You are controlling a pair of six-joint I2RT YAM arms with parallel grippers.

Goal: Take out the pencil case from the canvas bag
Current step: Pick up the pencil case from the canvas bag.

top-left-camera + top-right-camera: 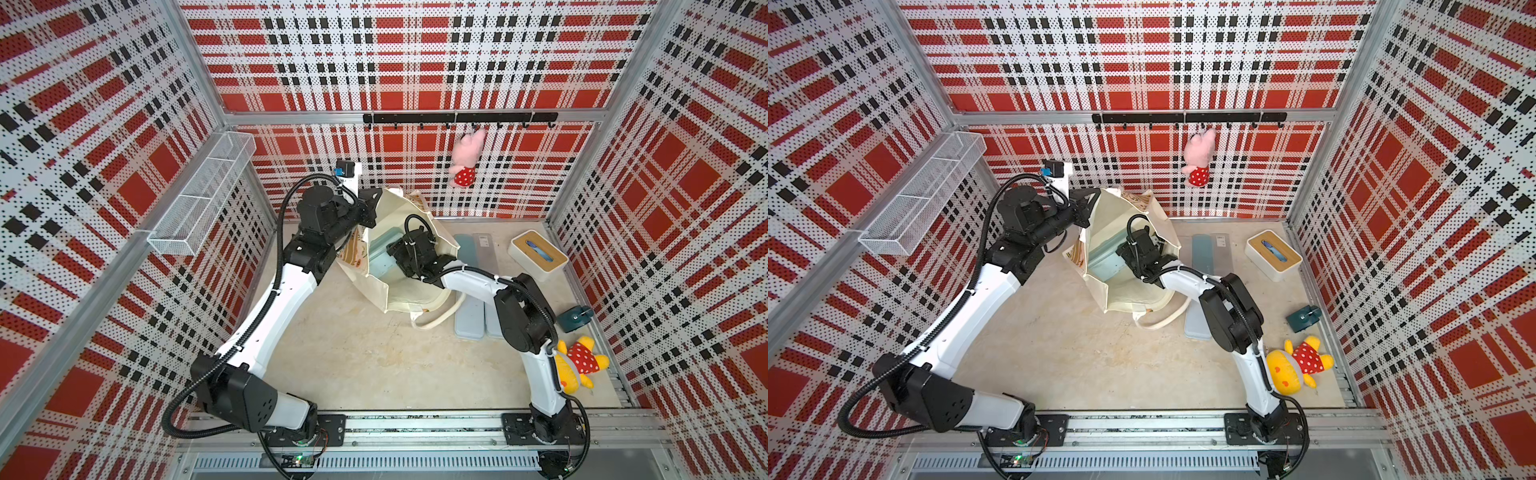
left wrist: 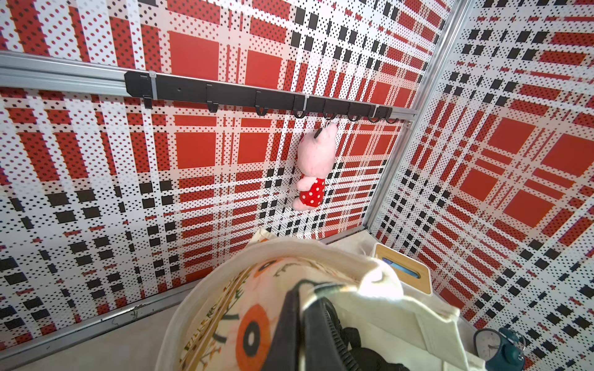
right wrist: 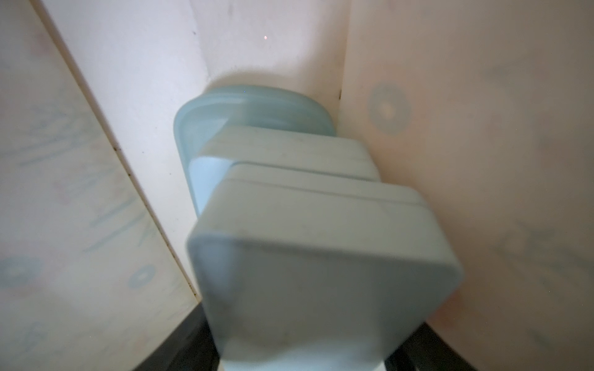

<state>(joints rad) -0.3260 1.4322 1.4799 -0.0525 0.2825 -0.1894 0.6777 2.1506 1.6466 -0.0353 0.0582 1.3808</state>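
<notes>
"Pencil case (image 3: 321, 273): position?"

"Pale blue, standing on end inside the canvas bag (image 1: 411, 295), foremost of several like cases in the right wrist view (blurred, being so close). In both top views only a blue face shows through the bag's open mouth."

"The bag itself?"

"Upright at the middle of the desk (image 1: 353, 365), a handle loop (image 1: 436, 321) lying flat beside two further cases (image 1: 469, 324)."

"Left tool (image 1: 369, 212)?"

"Pinched closed on the bag's far rim."

"Right tool (image 1: 395, 253)?"

"Inside the bag; its dark fingers (image 3: 180, 347) flank the foremost case, one on each side. Whether they press it I cannot tell."

"Surroundings?"

"White box with wooden lid (image 1: 538, 255), teal clock (image 1: 575, 318), yellow plush (image 1: 579, 365) along the desk's right edge; pink plush (image 1: 467, 158) hung from the hook rail (image 1: 457, 117) on the back wall."
</notes>
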